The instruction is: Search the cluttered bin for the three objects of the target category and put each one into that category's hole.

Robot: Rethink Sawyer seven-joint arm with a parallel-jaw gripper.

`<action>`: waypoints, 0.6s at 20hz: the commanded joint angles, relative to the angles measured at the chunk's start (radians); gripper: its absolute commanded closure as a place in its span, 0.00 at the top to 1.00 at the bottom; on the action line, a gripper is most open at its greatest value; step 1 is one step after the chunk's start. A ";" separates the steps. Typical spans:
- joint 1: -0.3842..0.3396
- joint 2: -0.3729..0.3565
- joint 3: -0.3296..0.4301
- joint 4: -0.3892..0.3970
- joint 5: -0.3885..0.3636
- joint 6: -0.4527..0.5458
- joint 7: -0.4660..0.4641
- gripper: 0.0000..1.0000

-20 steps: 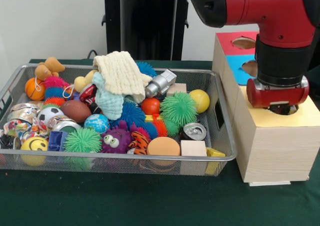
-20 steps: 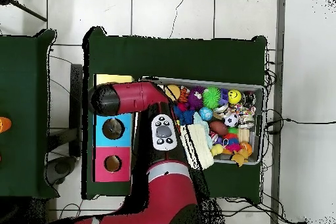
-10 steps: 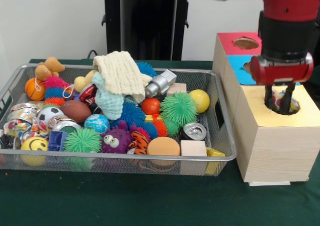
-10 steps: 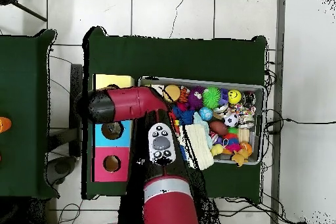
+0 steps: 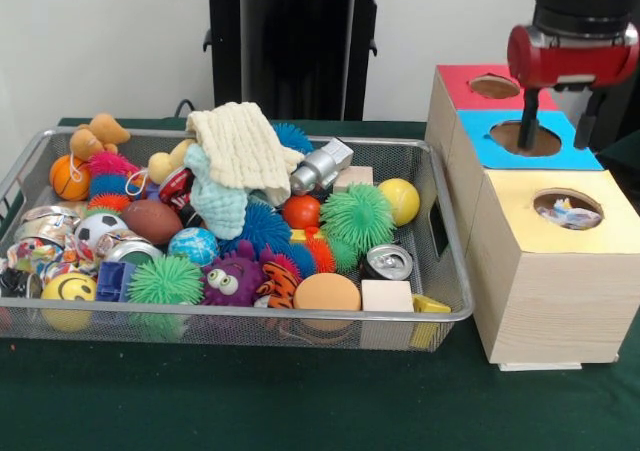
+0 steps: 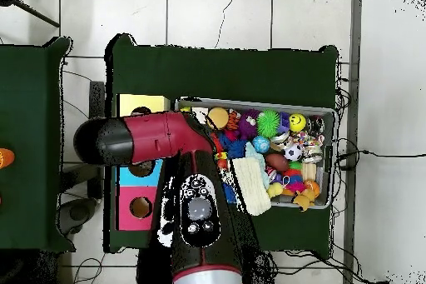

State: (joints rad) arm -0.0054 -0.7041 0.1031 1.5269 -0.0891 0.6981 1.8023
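My gripper (image 5: pixel 556 121) hangs open and empty above the blue section's hole (image 5: pixel 532 137), its two dark fingers (image 5: pixel 527 121) spread apart. In front of it, the yellow hole (image 5: pixel 566 209) shows a crumpled, pale printed object lying inside. The wire bin (image 5: pixel 445 271) to the left is piled with toys. Among them are a crushed silver can (image 5: pixel 388 261), a dented metal can (image 5: pixel 320 166) and crumpled printed cans (image 5: pixel 40 223) at the left end. In the overhead view the red arm (image 6: pixel 158 135) covers the box top and hides the gripper.
The wooden box (image 5: pixel 545 291) has red (image 5: pixel 460 83), blue and yellow tops, each with a hole. The bin also holds a cream knitted cloth (image 5: pixel 238 146), spiky balls (image 5: pixel 358 216), a yellow ball (image 5: pixel 400 200), wooden blocks (image 5: pixel 386 295) and plush toys. A black pedestal (image 5: pixel 290 41) stands behind.
The gripper rose out of the yellow hole and drew back toward the blue section. The crumpled object now lies uncovered in the yellow hole.
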 commanded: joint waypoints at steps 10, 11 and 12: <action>-0.123 -0.091 0.081 0.159 0.009 0.096 -0.071 1.00; -0.149 -0.089 0.093 0.168 -0.001 0.090 -0.108 1.00; -0.179 -0.084 0.108 0.176 -0.011 0.084 -0.146 1.00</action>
State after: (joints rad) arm -0.0655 -0.7909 0.1202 1.5407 -0.0891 0.7376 1.8023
